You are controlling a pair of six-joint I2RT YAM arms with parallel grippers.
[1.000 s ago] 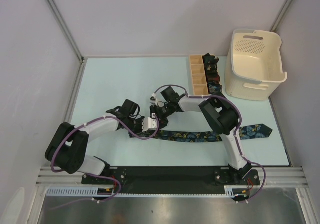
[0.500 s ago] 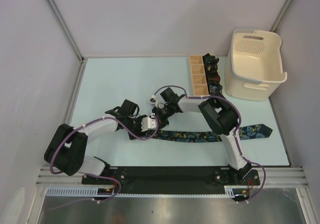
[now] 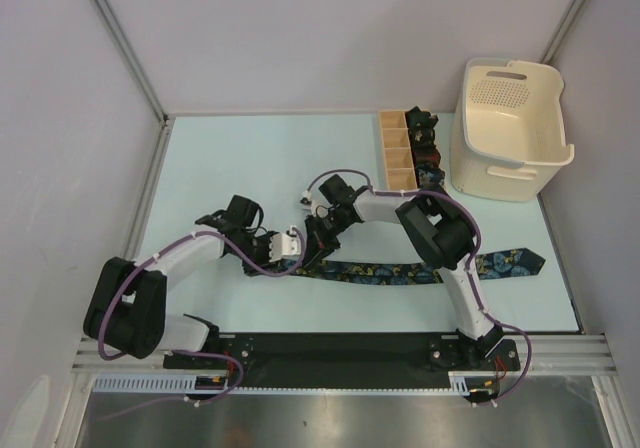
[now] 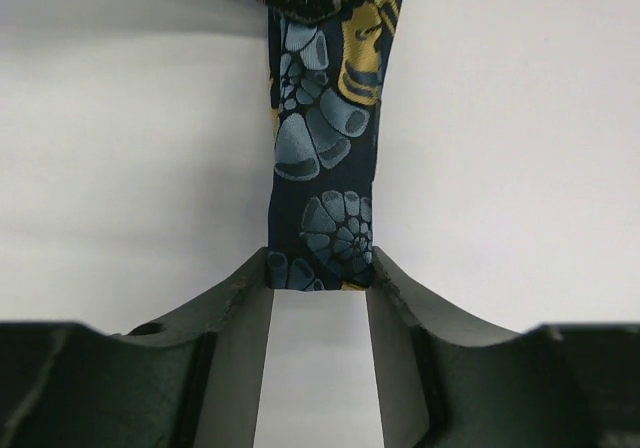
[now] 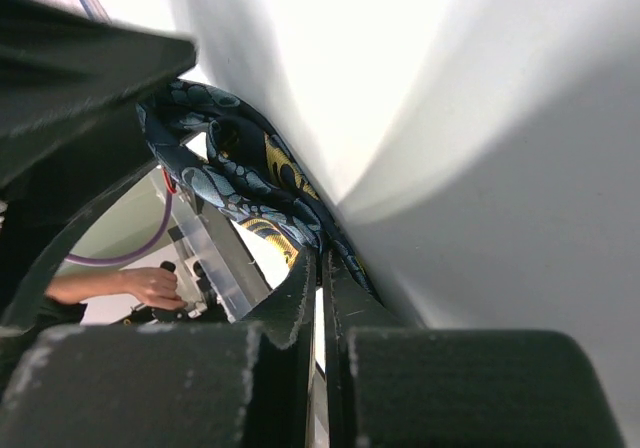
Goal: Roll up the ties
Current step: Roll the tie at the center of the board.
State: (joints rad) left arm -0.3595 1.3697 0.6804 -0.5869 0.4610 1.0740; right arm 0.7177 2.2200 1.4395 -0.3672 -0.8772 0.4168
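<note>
One navy tie [image 3: 395, 273] with a blue, teal and yellow floral pattern lies stretched across the near half of the table, its pointed wide end [image 3: 522, 261] at the right. Its narrow end [image 4: 325, 138] lies flat on the table between my left gripper's [image 4: 320, 273] tips, whose jaws stand apart just beside its edges. My right gripper [image 5: 322, 258] is shut, pinching a fold of the tie [image 5: 250, 173] at its tips. In the top view the left gripper [image 3: 292, 244] and the right gripper [image 3: 313, 238] meet over the tie's left end. Small dark coiled ties [image 3: 426, 150] sit by the box.
A tan wooden divided box [image 3: 398, 148] stands at the back right, and a cream plastic basket [image 3: 510, 128] is beside it. Grey walls enclose the light table [image 3: 230, 168]. The right arm's elbow [image 3: 440, 233] hangs over the tie's middle.
My right gripper has closed on the tie. My left arm has drawn back to the left and its jaws have spread wider apart.
</note>
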